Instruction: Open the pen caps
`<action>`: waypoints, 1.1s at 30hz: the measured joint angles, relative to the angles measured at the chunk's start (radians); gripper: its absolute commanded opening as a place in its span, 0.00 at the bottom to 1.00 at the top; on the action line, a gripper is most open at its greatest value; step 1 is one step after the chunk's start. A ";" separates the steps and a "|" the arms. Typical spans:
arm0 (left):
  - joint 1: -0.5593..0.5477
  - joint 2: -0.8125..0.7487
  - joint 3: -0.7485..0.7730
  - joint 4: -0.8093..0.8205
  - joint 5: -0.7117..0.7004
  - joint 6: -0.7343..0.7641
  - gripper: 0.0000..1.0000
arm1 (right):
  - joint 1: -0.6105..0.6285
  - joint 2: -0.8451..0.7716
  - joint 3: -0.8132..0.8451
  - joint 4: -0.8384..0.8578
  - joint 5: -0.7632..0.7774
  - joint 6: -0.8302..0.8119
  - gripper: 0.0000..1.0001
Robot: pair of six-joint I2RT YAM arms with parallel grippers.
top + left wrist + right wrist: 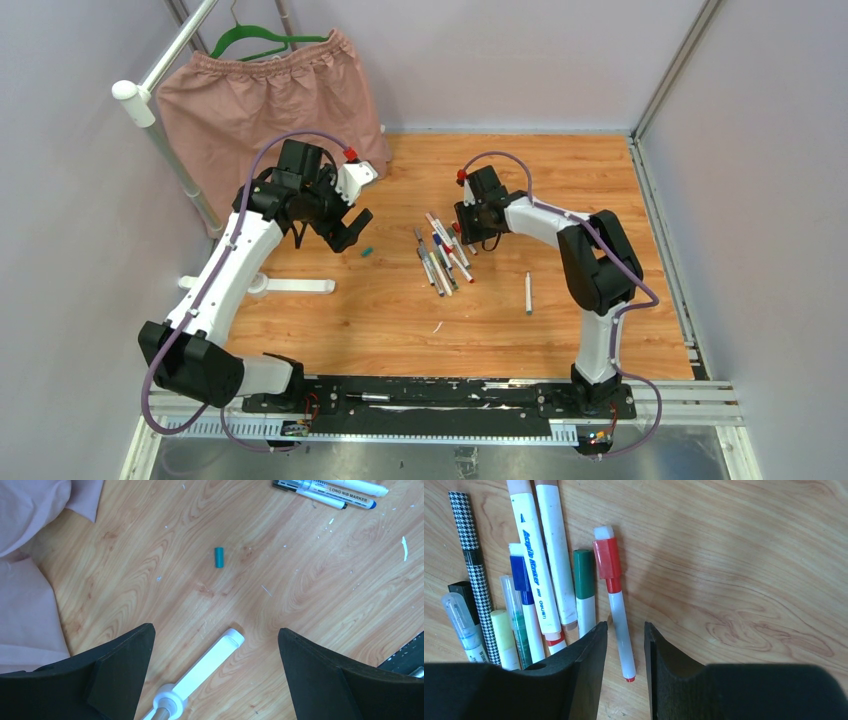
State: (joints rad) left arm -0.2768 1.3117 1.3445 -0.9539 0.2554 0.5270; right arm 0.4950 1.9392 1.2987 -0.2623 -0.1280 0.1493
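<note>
Top: pens (440, 262) heaped mid-table, right gripper (468, 228) low at their far end.
Left wrist: left gripper (215, 630) wide open over a loose teal cap (219, 557).
Right wrist: part-closed astride the red pen (618, 605), not touching it — might snag the neighbouring green pen (585, 595), or skid the barrel sideways.

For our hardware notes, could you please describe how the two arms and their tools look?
The left arm and right arm have white links and black joints. A purple cable runs along each. The left tool and right tool have black fingers.
</note>
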 measured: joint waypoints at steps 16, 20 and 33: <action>0.000 0.000 -0.035 0.000 0.090 0.063 1.00 | 0.040 -0.065 -0.106 0.092 0.151 -0.032 0.00; 0.000 -0.019 -0.063 -0.002 0.154 0.146 1.00 | 0.037 -0.140 -0.115 0.052 0.115 -0.031 0.00; -0.040 -0.410 -0.267 0.051 0.329 0.735 0.99 | 0.117 -0.415 -0.078 -0.076 -0.375 0.089 0.00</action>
State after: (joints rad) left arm -0.3168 0.9012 1.0779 -0.9028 0.5846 1.2625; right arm 0.6121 1.5242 1.2205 -0.3378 -0.5026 0.2382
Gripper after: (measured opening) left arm 1.000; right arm 0.035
